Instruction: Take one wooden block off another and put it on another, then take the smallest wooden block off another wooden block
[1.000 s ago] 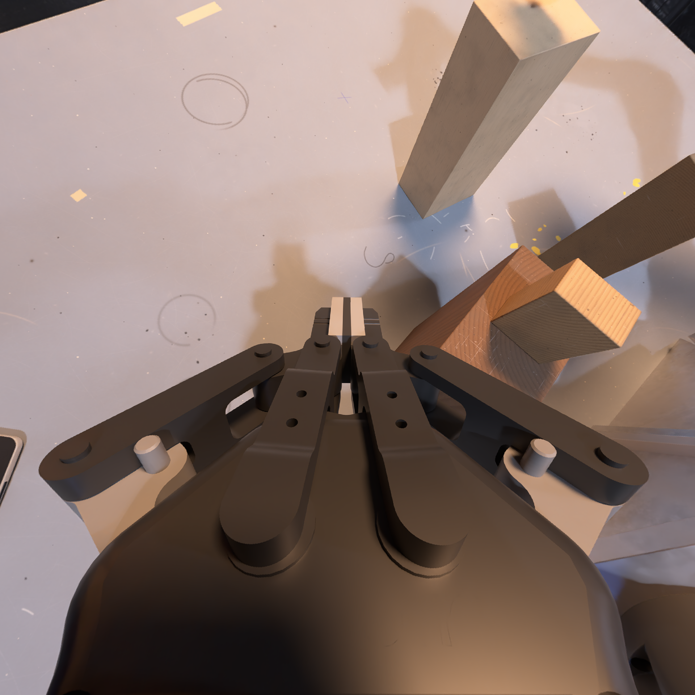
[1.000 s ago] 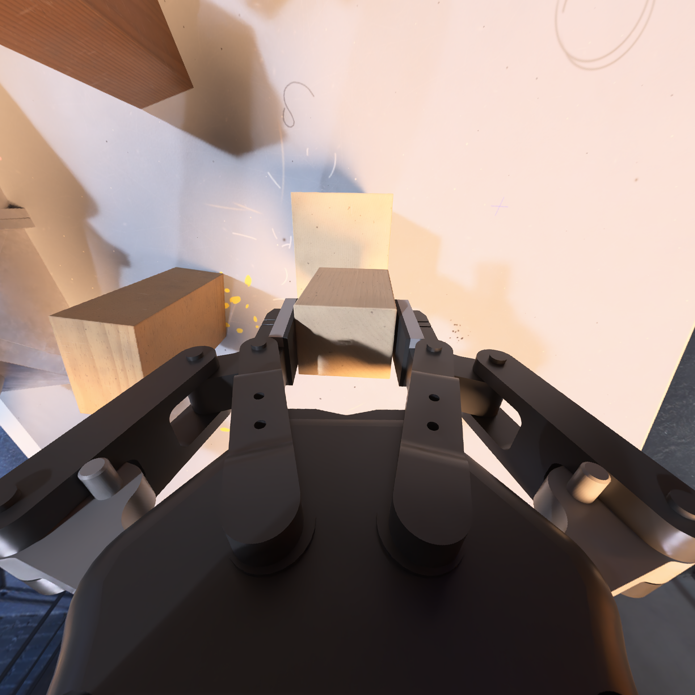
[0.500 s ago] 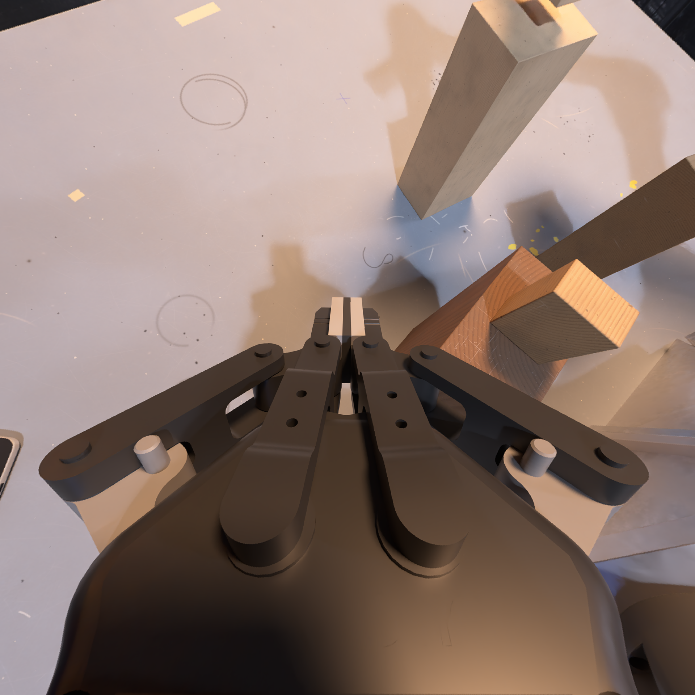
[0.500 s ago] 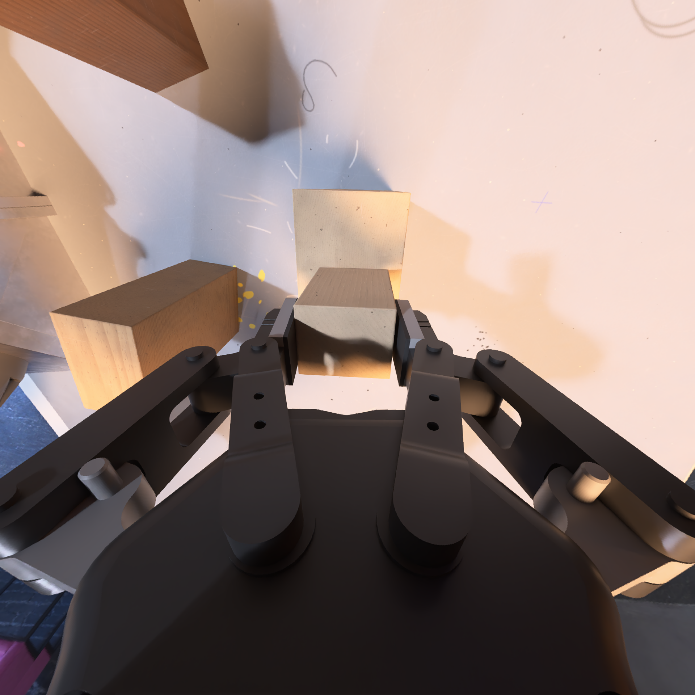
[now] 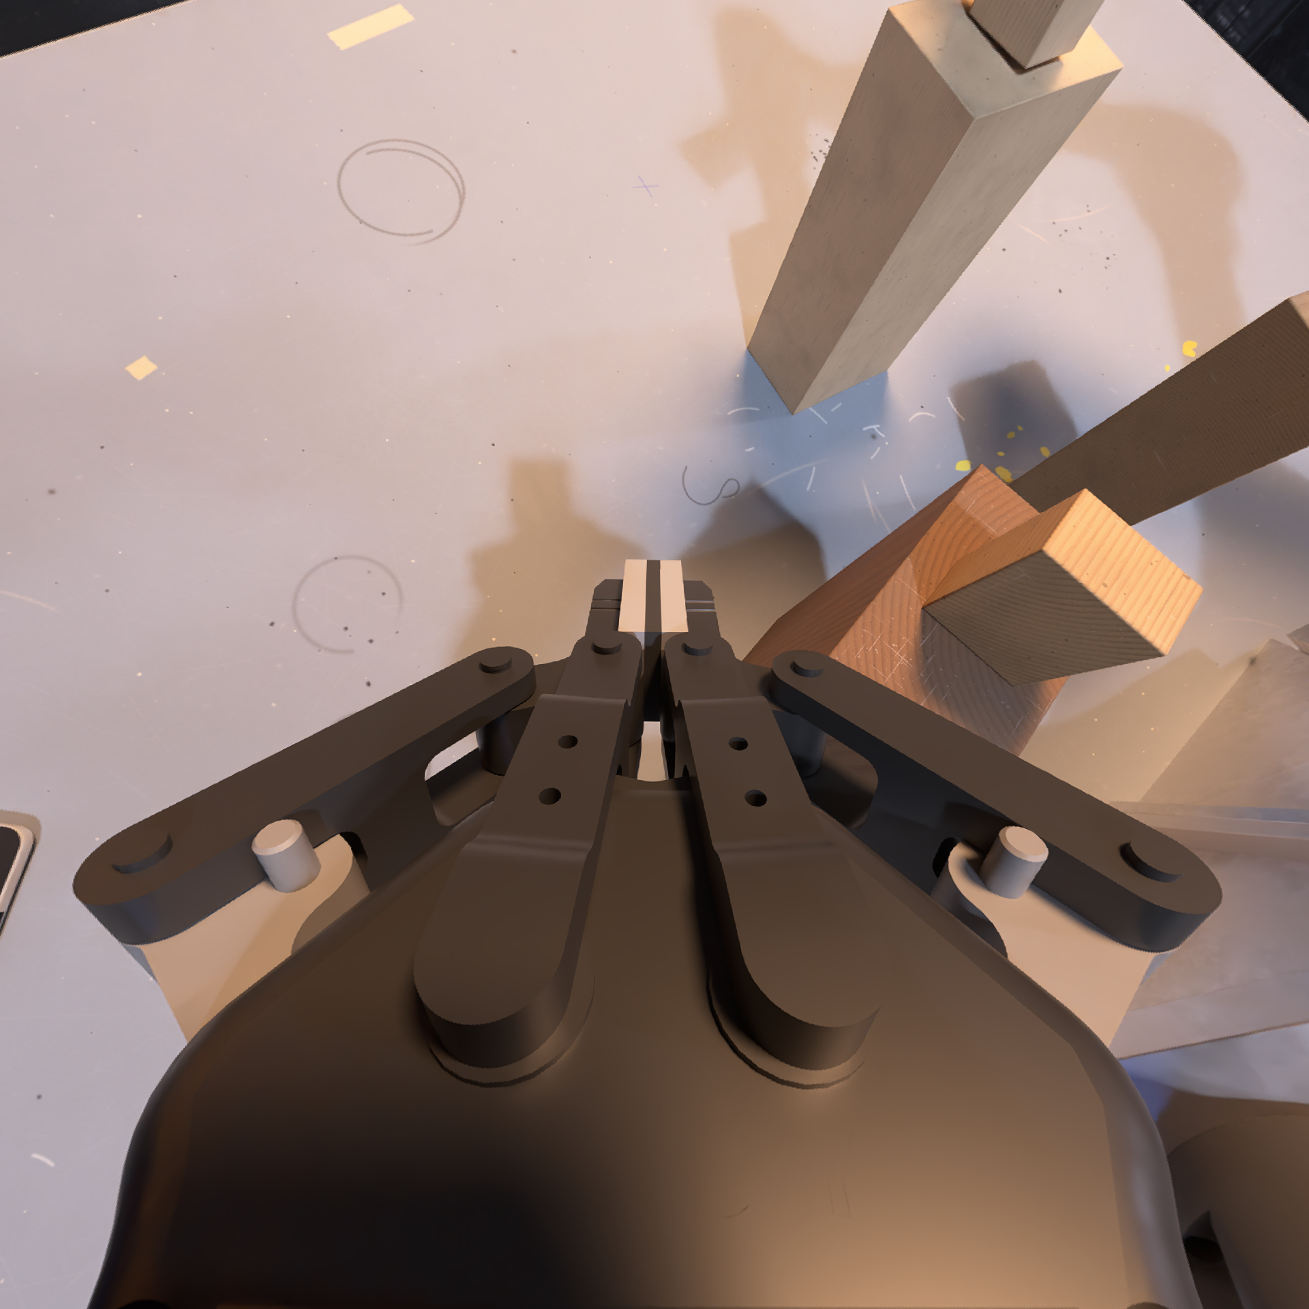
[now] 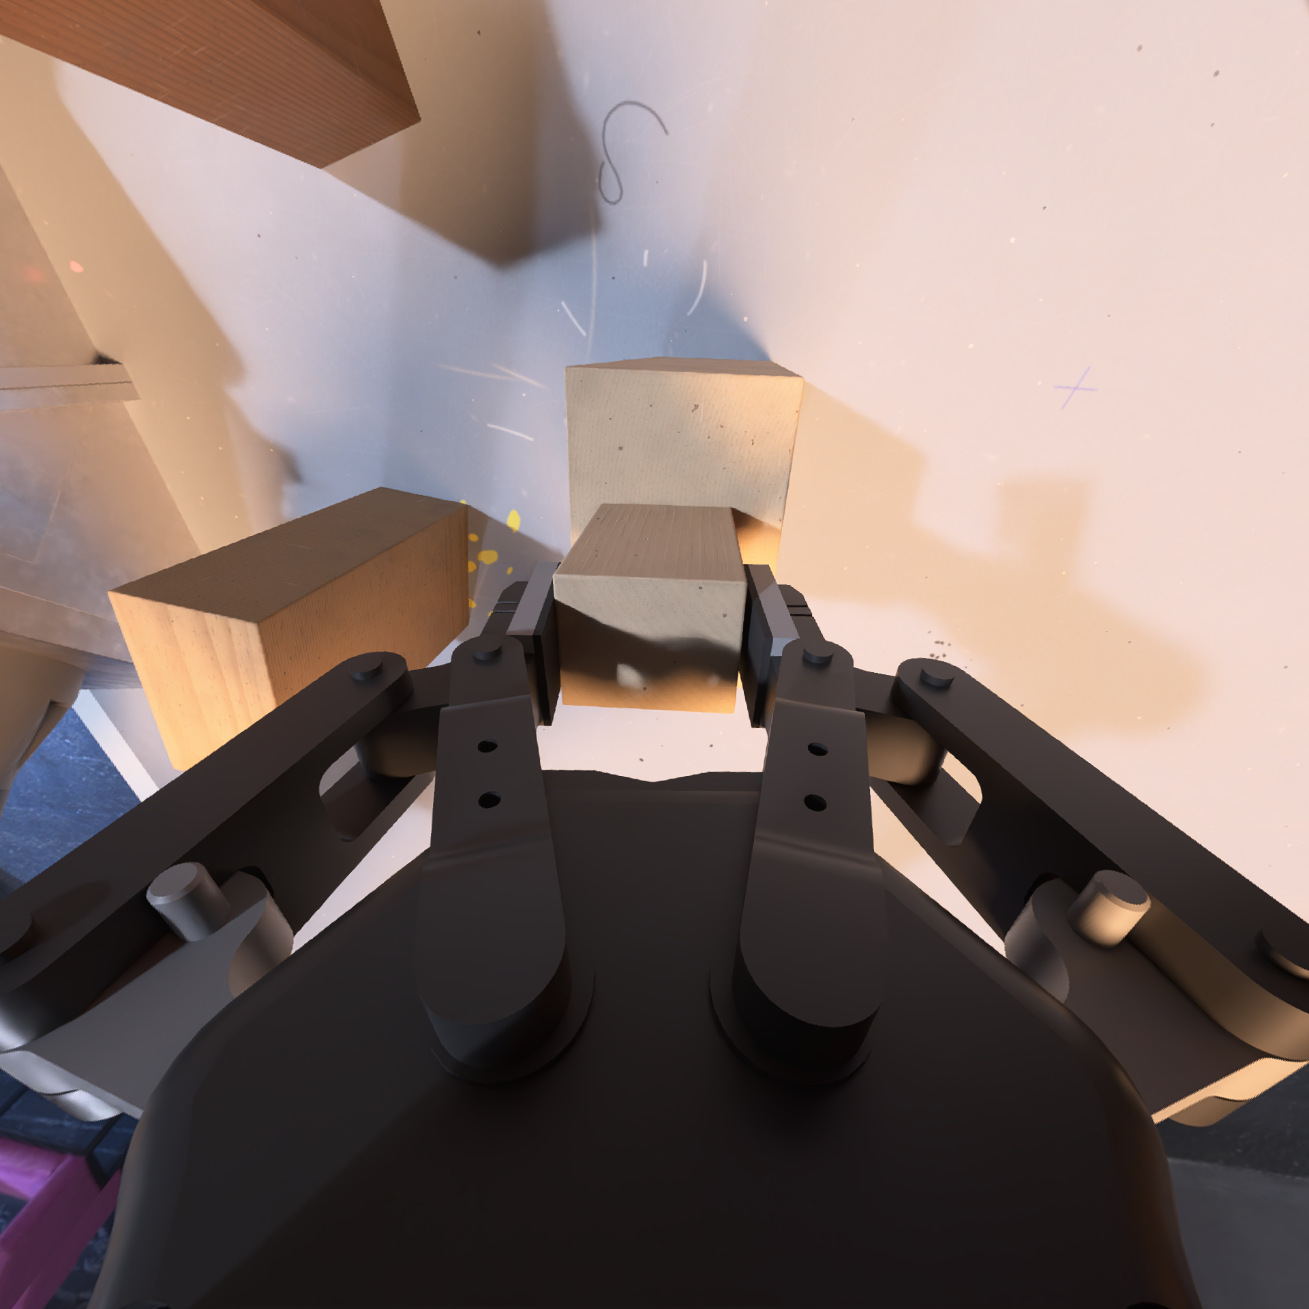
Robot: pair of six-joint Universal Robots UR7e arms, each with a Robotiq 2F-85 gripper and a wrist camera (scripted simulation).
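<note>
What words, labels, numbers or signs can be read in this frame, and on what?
None readable.
The table bears only drawn marks: two circles, a small cross and a looped squiggle.
The small pale block in the right gripper and the other blocks are blank.

A white table [image 5: 212, 425] is spreading out beneath the left gripper [image 5: 652, 595]. Ahead and to its left, a pencilled circle [image 5: 347, 602] is showing nearby, and a larger double-drawn ring [image 5: 400, 191] is sitting farther out. A small tan square of tape [image 5: 141, 367] is lying far to the left, and a tan strip [image 5: 370, 25] is lying at the far edge. A curly scribble [image 5: 708, 487] is sitting just ahead to the right, with yellow flecks [image 5: 1002, 464] farther right. A dark, pale-rimmed flat object [image 5: 10, 868] is poking in behind on the left. Behind the right gripper [image 6: 648, 609], to its left, something pink [image 6: 42, 1204] is lying on dark flooring [image 6: 64, 800].
</note>
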